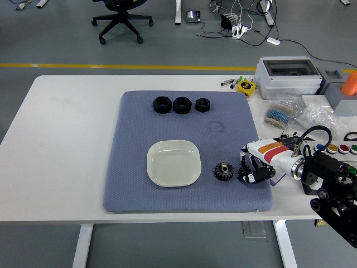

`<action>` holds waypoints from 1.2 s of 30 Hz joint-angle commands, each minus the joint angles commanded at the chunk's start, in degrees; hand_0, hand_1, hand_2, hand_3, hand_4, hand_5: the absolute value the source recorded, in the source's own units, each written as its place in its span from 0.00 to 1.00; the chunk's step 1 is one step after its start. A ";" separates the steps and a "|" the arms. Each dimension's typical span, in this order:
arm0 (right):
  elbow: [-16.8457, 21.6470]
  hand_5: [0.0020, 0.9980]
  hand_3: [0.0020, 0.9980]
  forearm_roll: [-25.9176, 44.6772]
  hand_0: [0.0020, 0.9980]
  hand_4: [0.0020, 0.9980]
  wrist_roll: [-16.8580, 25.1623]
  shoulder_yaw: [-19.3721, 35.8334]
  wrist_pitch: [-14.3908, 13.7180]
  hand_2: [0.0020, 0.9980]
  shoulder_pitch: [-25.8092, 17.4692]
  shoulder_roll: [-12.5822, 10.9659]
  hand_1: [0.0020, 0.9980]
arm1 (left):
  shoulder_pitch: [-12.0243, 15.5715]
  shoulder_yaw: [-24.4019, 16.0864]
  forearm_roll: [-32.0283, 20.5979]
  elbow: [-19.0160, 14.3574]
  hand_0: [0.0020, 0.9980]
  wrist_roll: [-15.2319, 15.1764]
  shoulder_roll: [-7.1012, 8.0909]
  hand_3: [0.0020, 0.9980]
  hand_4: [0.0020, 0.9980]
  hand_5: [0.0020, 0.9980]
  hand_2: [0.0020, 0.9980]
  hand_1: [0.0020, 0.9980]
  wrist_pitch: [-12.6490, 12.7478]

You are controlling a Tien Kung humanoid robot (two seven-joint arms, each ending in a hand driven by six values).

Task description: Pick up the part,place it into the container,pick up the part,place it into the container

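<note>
A small dark gear [223,171] lies flat on the blue-grey mat [139,184], just right of the pale square dish [173,162]. Three black nuts [181,104] sit in a row near the mat's far edge. My right hand [249,169] hovers low over the mat's right side, a short gap right of the gear. Its fingers are curled downward and nothing is in them. The dish holds nothing. My left arm is out of the picture.
Right of the mat are a grey lidded box [288,76], a yellow tape measure [245,86], plastic bags of small parts [301,114], coloured buttons [337,148] and an orange cone [350,82]. An office chair [121,19] stands on the floor beyond the table.
</note>
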 joint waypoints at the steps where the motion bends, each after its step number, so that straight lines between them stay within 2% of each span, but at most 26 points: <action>1: 0.00 0.38 0.35 0.01 0.04 0.81 -0.01 0.00 -0.04 0.22 0.01 0.00 0.09 | -0.01 0.03 -0.03 0.00 0.74 -0.01 0.00 0.58 0.64 0.62 0.65 0.69 0.00; 16: 1.18 0.41 0.35 0.21 0.04 0.79 0.15 0.63 -0.55 0.21 0.18 -0.40 0.10 | -0.14 0.34 -0.62 0.03 0.74 -0.13 -0.01 0.58 0.64 0.62 0.65 0.69 0.10; 24: 3.90 0.42 0.34 -0.03 0.04 0.79 0.10 1.09 -0.55 0.21 0.37 -0.52 0.10 | -0.16 0.44 -0.70 0.03 0.74 -0.16 0.03 0.58 0.64 0.62 0.65 0.69 0.09; 33: 9.54 0.42 0.34 -0.63 0.04 0.79 -0.47 -0.57 -0.05 0.21 2.96 1.32 0.10 | -0.16 0.49 -0.65 0.02 0.74 -0.16 0.11 0.58 0.64 0.62 0.65 0.69 0.07; 36: 9.54 0.42 0.34 -0.38 0.04 0.79 -0.50 -2.49 -0.03 0.21 5.23 3.39 0.10 | -0.14 0.28 -0.34 0.02 0.74 -0.09 0.16 0.58 0.64 0.62 0.65 0.69 0.03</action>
